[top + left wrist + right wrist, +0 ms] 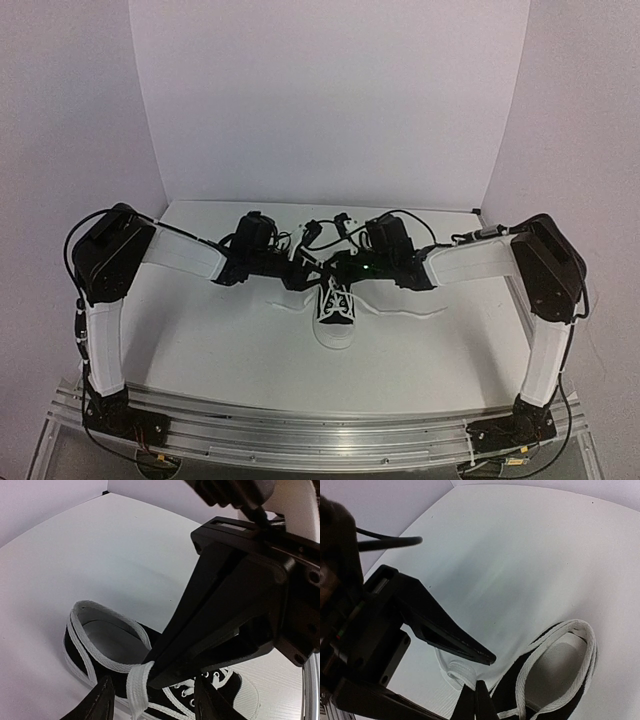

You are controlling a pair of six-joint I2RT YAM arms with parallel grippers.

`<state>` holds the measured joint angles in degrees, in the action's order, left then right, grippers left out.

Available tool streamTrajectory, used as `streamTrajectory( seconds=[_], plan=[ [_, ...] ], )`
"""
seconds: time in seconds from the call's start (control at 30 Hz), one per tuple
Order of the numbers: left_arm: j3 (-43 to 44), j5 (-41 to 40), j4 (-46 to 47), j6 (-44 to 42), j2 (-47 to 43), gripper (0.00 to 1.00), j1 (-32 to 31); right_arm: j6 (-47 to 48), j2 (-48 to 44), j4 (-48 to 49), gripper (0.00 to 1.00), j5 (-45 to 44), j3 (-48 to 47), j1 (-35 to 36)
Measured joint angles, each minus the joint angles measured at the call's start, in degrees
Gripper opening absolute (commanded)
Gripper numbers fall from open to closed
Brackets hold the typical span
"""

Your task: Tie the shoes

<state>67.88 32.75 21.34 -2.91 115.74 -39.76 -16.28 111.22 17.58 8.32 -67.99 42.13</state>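
One sneaker (335,318) centred on the table (200,350), toe near, laces (420,316) trailing left and right. Early tying step, seemingly: left gripper (156,700) spread wide, right gripper (474,700) pinched shut just above. Next: left seizes the lace held by the right, then the right lets go.

Lab test booth: white backdrop walls (330,100), alu rail (320,435).
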Motion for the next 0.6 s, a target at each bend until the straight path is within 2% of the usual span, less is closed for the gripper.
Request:
streamTrajectory(
  seconds=[0.2, 0.43, 0.6],
  plan=[
    [-0.91, -2.32, 2.21, 5.02, 1.3, 0.53, -1.54, -3.38, 1.11, 0.14, 0.0, -0.66, -1.98, 0.09],
    [-2.78, -4.21, 5.67, 7.93, 1.51, 0.38, -2.33, -6.42, 1.35, 0.33, 0.0, -0.81, -2.51, 0.2],
    [-2.78, -5.8, 8.69, 9.84, 1.89, 0.31, -2.64, -7.18, 1.35, 0.33, 0.0, -0.79, -2.51, 0.28]
  ],
)
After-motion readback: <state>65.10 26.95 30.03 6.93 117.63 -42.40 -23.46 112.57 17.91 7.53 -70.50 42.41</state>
